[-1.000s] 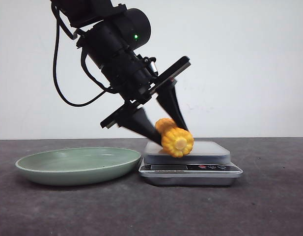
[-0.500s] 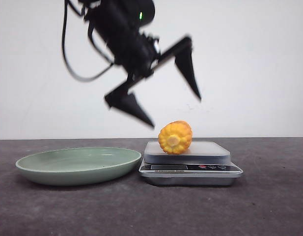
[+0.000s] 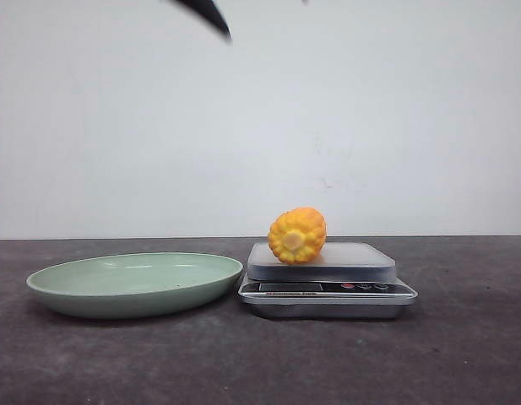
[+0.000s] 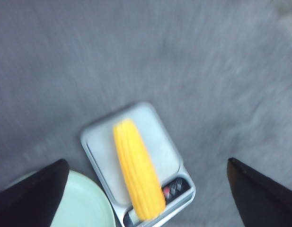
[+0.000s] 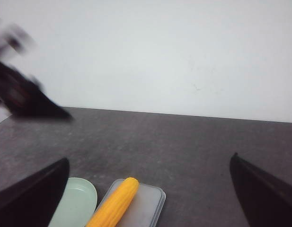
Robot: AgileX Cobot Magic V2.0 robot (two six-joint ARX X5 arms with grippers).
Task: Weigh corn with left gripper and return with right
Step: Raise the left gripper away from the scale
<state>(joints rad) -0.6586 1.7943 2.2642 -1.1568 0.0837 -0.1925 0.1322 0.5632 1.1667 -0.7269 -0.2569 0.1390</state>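
Note:
The orange-yellow corn lies on the platform of the silver kitchen scale, one end facing the camera. In the left wrist view the corn lies lengthwise on the scale, far below my left gripper, which is open and empty. In the front view only one left fingertip shows at the top edge. My right gripper is open and empty, high above the corn and the scale. It is out of the front view.
A pale green oval dish sits on the dark table just left of the scale; it also shows in the left wrist view and the right wrist view. The blurred left arm shows in the right wrist view.
My left gripper let go of the corn on the scale, opened, and rose almost out of the front view. The corn settled slightly back on the platform.

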